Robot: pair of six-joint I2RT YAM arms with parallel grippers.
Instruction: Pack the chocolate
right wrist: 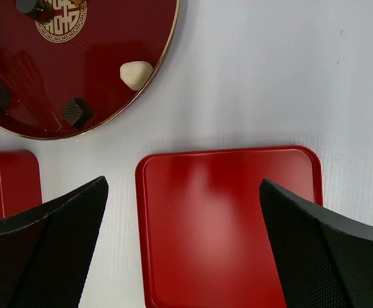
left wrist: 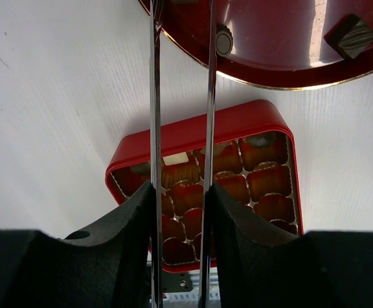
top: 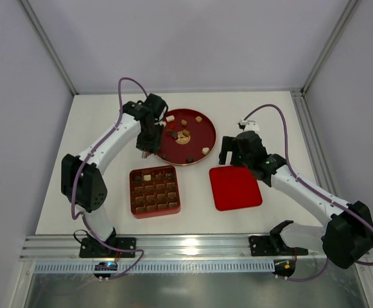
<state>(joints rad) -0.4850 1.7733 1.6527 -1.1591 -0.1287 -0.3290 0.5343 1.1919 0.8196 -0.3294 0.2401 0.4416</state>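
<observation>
Chocolate (top: 147, 177) fills only a couple of cells in the upper row of the tray (top: 155, 215), lower centre, with the lid (top: 235, 187) near on its right. The right gripper (right wrist: 183, 181) hovers over the lid's upper edge, spread wide and empty. Higher up, more chocolate lies scattered on the round plate (top: 199, 136); the left gripper (top: 146, 151) hangs at its left rim, blades (left wrist: 154, 96) a narrow gap apart, nothing seen between them, tips cut off.
</observation>
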